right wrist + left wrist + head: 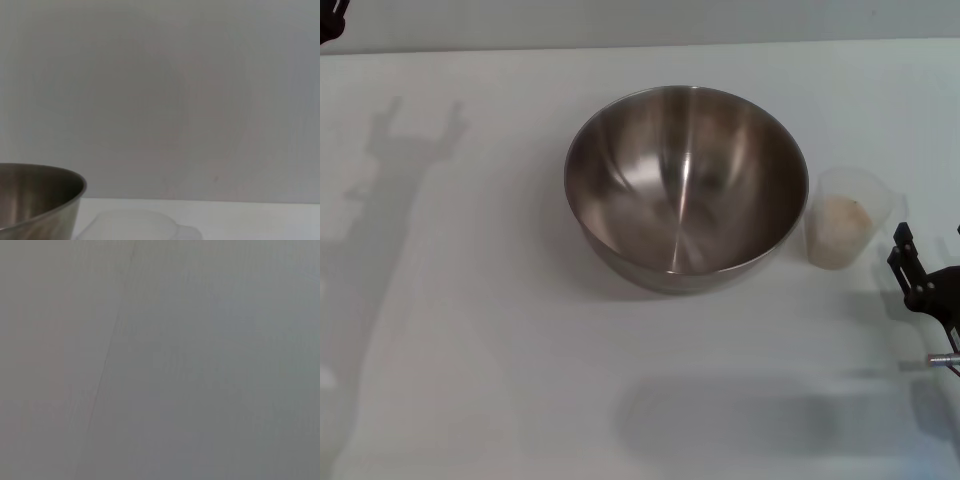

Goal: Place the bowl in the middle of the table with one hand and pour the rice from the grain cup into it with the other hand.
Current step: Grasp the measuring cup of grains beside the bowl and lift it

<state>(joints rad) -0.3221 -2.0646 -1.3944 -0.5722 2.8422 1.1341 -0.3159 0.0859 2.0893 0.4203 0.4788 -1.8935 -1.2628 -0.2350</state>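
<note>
left end effector (330,22): far-left corner | right end effector (920,270): right edge, low

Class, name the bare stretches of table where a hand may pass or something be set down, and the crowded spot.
Free: the table to the left of the bowl, and the strip in front of it. Crowded: the grain cup of rice stands close beside the bowl's right, with the right pincer near it.

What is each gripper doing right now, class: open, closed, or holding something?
Left gripper: barely in view at the table's far left corner, open.
Right gripper: beside the grain cup, holding nothing; open.
</note>
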